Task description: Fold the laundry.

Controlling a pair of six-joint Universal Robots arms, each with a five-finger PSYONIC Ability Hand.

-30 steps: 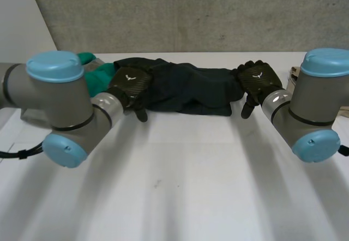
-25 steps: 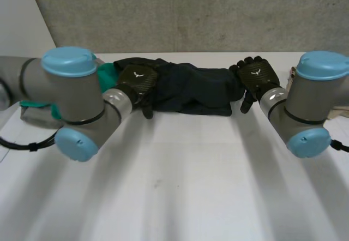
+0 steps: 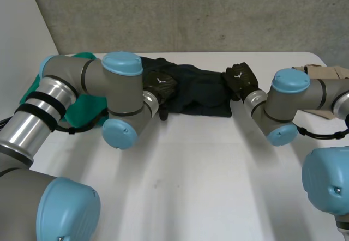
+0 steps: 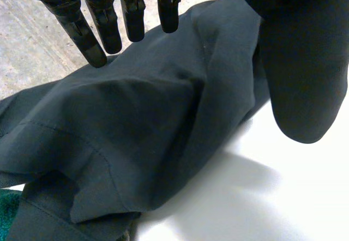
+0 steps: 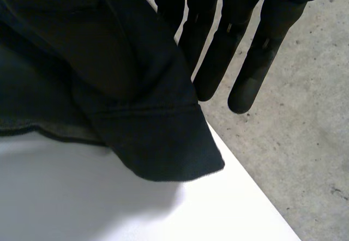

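Observation:
A dark navy garment (image 3: 196, 91) lies bunched in a long strip at the far side of the white table (image 3: 191, 175). My left hand (image 3: 162, 84) rests on its left end. In the left wrist view the fingers (image 4: 92, 34) are straight and the thumb (image 4: 305, 77) stands apart, with the garment (image 4: 152, 143) spread under the palm. My right hand (image 3: 240, 78) is at the garment's right end. There a folded corner of the garment (image 5: 147, 126) runs up between the thumb side and the straight fingers (image 5: 251, 61) and is pinched.
A green cloth (image 3: 82, 107) lies left of the garment, partly behind my left arm, and its edge shows beside the dark fabric (image 4: 5, 219). A beige item (image 3: 322, 71) sits at the far right of the table. Beyond the far edge is a grey floor.
Both arms have swung inward. The left hand has moved right along the garment, and the right hand has moved left with the right end. The strip now looks shorter.

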